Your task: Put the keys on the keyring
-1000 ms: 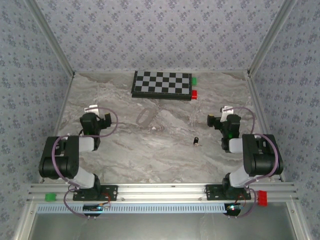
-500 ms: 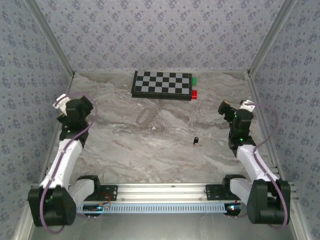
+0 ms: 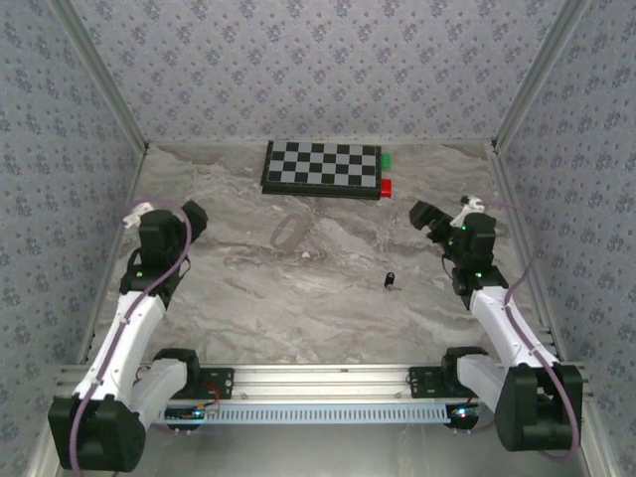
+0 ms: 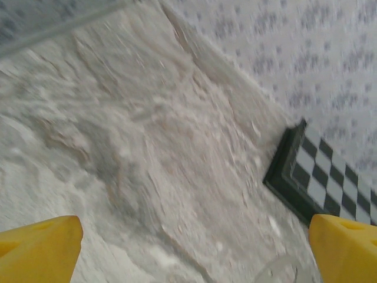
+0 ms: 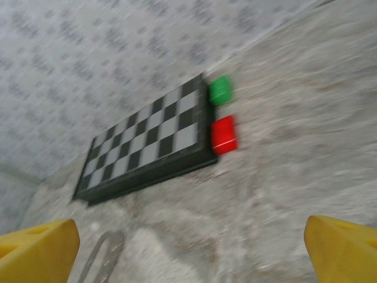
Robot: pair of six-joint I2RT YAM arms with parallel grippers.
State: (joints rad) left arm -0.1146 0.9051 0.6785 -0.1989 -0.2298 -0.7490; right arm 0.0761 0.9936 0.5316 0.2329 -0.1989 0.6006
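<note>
Left fingers (image 3: 195, 216), right fingers (image 3: 421, 213) swung inward; key (image 3: 390, 281), keyring (image 3: 288, 234) apart, open table (image 3: 298, 318).

Reading as smooth, matt, grey-veined marble-look sheet across the tabletop (image 3: 298, 318). Showing a slight sheen on the black-and-white chequered board (image 3: 321, 167) at the far edge. Looking like smooth plastic on the red block (image 3: 386, 187) and green block (image 3: 386, 159). Appearing as thin, pale silvery-grey wire in the oval keyring (image 3: 288, 234); pairing a matt black head with a bright metal stub on the tiny key (image 3: 390, 281). Gleaming as ribbed aluminium along the rail (image 3: 328, 376) at the near edge.
</note>
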